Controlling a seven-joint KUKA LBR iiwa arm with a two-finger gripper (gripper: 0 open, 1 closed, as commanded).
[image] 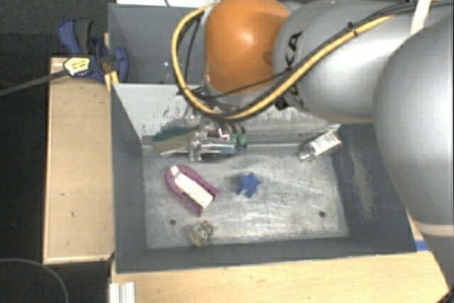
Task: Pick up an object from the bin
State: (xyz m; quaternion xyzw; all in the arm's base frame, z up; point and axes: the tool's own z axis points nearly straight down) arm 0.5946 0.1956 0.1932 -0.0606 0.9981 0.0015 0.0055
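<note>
My gripper (216,143) hangs under the orange wrist cover, low over the bin's back left part. Right against its left side lies a flat green and beige thing (169,140), close to the back wall. I cannot make out whether the gripper has hold of it. A purple and white oblong thing (190,189) lies just in front of the gripper, slanting toward the front right. To the right of that sits a small blue star-shaped piece (247,184).
A silver and white metal piece (319,144) lies at the back right, beside the arm. A small brownish lump (201,233) rests near the front wall. The arm and its yellow cable cover the bin's back and right.
</note>
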